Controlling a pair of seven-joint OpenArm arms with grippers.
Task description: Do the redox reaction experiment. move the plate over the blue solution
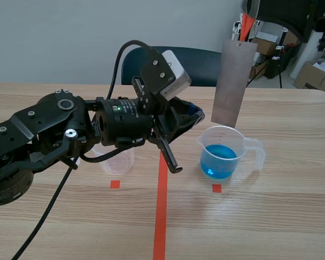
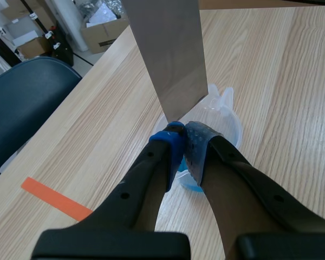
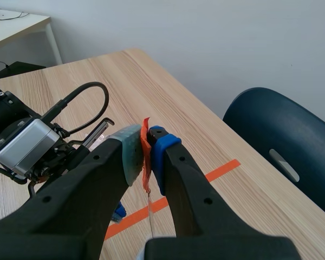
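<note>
You are working at a pale wooden table (image 1: 292, 206), with a plain wall and a dark blue chair (image 1: 206, 65) standing behind it. A clear beaker (image 1: 222, 154) is sitting just beside the long tape line and is holding the blue solution (image 1: 219, 162). The grey metal plate (image 1: 234, 81) is hanging upright above the beaker, its lower edge near the beaker's rim and out of the liquid. Your right gripper (image 3: 146, 146) is hovering high above the beaker with its fingers clamping an orange tag (image 3: 145, 157). The plate is hanging directly from that tag. Your left gripper (image 2: 181, 138) is reaching in beside the beaker with its pads pressing together on nothing. Its tips are sitting just beside the plate's lower edge, and you cannot tell whether they are touching it. A second clear cup (image 1: 118, 160) is standing across the tape line from the beaker, under the left arm.
</note>
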